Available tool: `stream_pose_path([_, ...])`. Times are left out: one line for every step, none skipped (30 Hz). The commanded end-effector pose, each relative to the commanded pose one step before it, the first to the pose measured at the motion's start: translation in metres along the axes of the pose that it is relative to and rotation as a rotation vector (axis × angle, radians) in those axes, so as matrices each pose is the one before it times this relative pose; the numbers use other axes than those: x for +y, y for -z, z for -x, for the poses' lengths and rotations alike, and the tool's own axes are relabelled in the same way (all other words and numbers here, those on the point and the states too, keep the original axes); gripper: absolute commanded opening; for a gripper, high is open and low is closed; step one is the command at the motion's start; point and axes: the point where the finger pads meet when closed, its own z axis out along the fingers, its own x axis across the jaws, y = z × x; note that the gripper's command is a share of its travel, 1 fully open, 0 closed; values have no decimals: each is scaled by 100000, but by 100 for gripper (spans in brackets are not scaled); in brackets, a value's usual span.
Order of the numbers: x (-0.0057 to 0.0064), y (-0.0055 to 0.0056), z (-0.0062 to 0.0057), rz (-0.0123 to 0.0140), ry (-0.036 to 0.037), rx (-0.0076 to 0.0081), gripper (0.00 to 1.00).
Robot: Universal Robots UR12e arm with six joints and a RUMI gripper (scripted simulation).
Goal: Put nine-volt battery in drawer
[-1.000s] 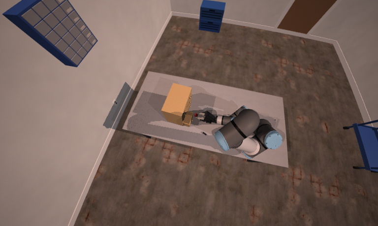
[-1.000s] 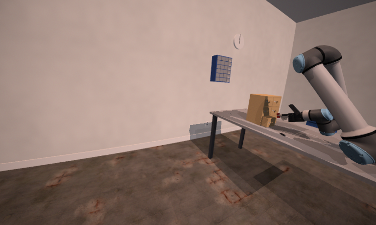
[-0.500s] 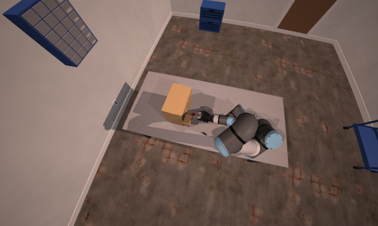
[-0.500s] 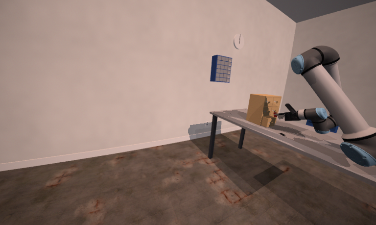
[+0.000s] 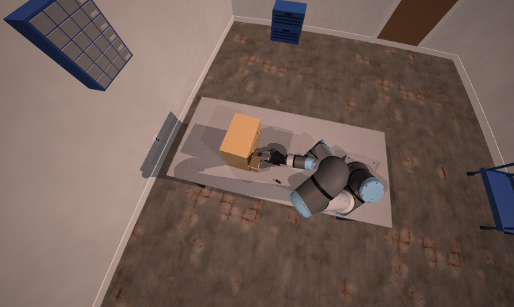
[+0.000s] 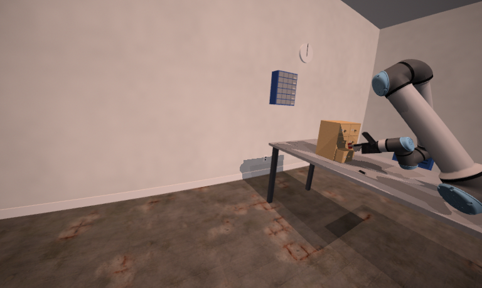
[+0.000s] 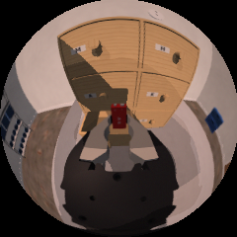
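The tan wooden chest (image 5: 240,139) stands upright on the grey table, and it also shows in the side view (image 6: 336,137). One low drawer (image 5: 254,162) at its front is pulled out, seen too in the side view (image 6: 344,154) and the wrist view (image 7: 104,120). I cannot read its label. My gripper (image 5: 265,155) is shut on the red nine-volt battery (image 7: 118,115). It holds the battery (image 6: 349,147) just above the open drawer, close to the chest's front. The other drawers look shut.
A small black object (image 5: 277,180) lies on the table near its front edge, right of the chest. The arm's base takes up the table's right part. A blue cabinet (image 5: 288,21) stands at the far wall, and a blue cart (image 5: 496,197) at the right.
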Motion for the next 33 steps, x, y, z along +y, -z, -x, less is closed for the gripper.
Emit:
stream_pose_path([-274, -609, -17, -78, 22, 28, 13])
stream_pose_path([-36, -99, -1, 0, 0, 0, 13])
stream_pose_path([-34, -92, 0, 0, 0, 0, 13])
stream_pose_path([-31, -86, 0, 0, 0, 0, 13])
stream_pose_path([-29, -79, 0, 0, 0, 0, 13])
stream_pose_path([-27, -73, 0, 0, 0, 0, 13])
stream_pose_path([0, 0, 0, 0, 0, 0, 13])
stream_pose_path([0, 0, 0, 0, 0, 0, 13])
stream_pose_path([-24, -66, 0, 0, 0, 0, 13])
stream_pose_path([-22, -60, 0, 0, 0, 0, 13])
stream_pose_path([-20, -54, 0, 0, 0, 0, 13])
stream_pose_path([-18, -48, 0, 0, 0, 0, 13])
stream_pose_path([-16, -43, 0, 0, 0, 0, 13])
stream_pose_path([-14, -37, 0, 0, 0, 0, 13])
stream_pose_path([-12, -32, 0, 0, 0, 0, 13])
stream_pose_path([-10, -27, 0, 0, 0, 0, 13])
stream_pose_path([-8, -23, 0, 0, 0, 0, 13])
stream_pose_path([-7, -19, 0, 0, 0, 0, 13])
stream_pose_path([-5, -15, 0, 0, 0, 0, 13])
stream_pose_path([-4, -11, 0, 0, 0, 0, 13])
stream_pose_path([-3, -8, 0, 0, 0, 0, 13])
stream_pose_path([-2, -6, 0, 0, 0, 0, 13])
stream_pose_path([-1, -3, 0, 0, 0, 0, 13])
stream_pose_path([0, 0, 0, 0, 0, 0, 13])
stream_pose_path([0, 0, 0, 0, 0, 0, 13])
stream_pose_path([-1, -2, 0, 0, 0, 0, 13])
stream_pose_path([0, -1, 0, 0, 0, 0, 13])
stream_pose_path([0, 0, 0, 0, 0, 0, 13])
stream_pose_path([0, 0, 0, 0, 0, 0, 13])
stream_pose_path([0, 0, 0, 0, 0, 0, 13])
stream_pose_path([0, 0, 0, 0, 0, 0, 13])
stream_pose_path([0, 0, 0, 0, 0, 0, 13])
stream_pose_path([0, 0, 0, 0, 0, 0, 13])
